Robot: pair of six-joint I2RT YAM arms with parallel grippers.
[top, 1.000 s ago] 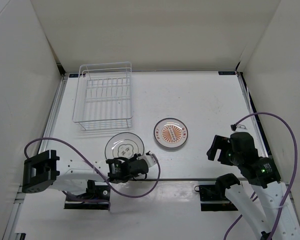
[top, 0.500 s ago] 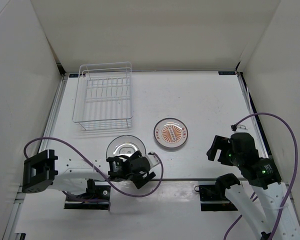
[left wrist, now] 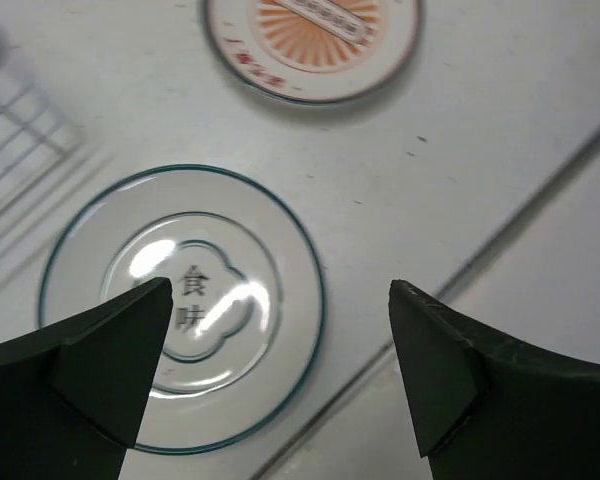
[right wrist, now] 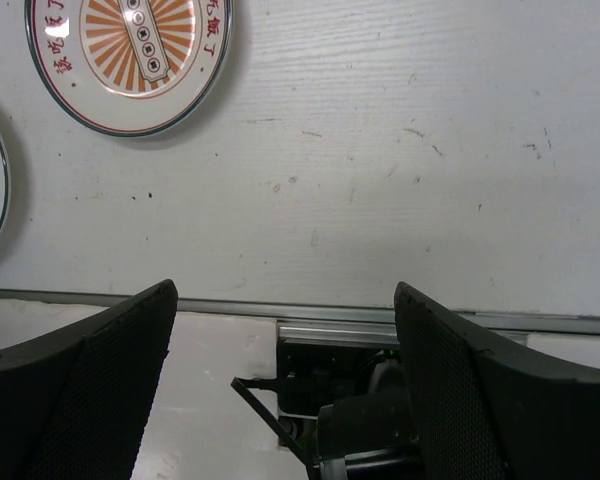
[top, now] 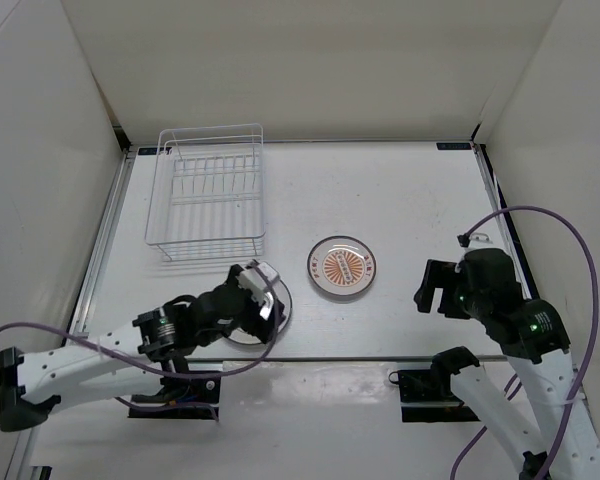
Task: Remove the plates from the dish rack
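Note:
Two plates lie flat on the white table. The one with a thin teal rim sits right under my left gripper, whose jaws stand wide open above it and hold nothing. From above, that gripper hides most of this plate. The orange sunburst plate rests to its right and also shows in both wrist views. My right gripper hovers open and empty near the table's front right. No plate shows in the dish rack at the back left.
Rack wires show at the left edge of the left wrist view. A metal rail runs along the table's front edge, with the arm mounts just below it. White walls enclose the table on three sides.
My left gripper has opened and let go of the teal-rimmed plate, which now lies flat. The left arm has risen straight up above it. The right arm has barely moved.

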